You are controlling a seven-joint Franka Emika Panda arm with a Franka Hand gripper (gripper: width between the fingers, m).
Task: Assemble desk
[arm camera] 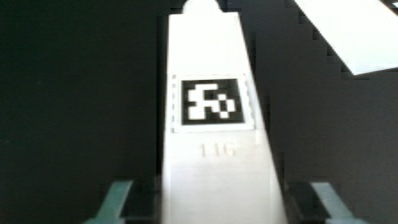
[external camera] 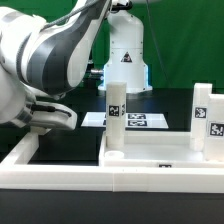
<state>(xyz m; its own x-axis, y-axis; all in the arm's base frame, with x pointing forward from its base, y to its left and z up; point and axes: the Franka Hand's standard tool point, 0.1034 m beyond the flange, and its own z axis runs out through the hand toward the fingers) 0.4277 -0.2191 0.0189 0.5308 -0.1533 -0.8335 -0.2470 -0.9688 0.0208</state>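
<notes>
Filling the exterior view's left, the arm [external camera: 45, 60] reaches over the black surface [external camera: 62, 142]. White rim [external camera: 50, 172] edges the near side, with open black room behind it. The tabletop panel [external camera: 165, 160] lies at the near right, one leg [external camera: 116, 118] upright at its left corner and another leg [external camera: 206, 118] at its right. The marker board [external camera: 140, 121] lies farther back. In the wrist view a tagged leg [arm camera: 217, 120] runs between the pincer [arm camera: 217, 200] fingers [arm camera: 118, 200], which stand just beside its edges; whether they touch I cannot tell.
</notes>
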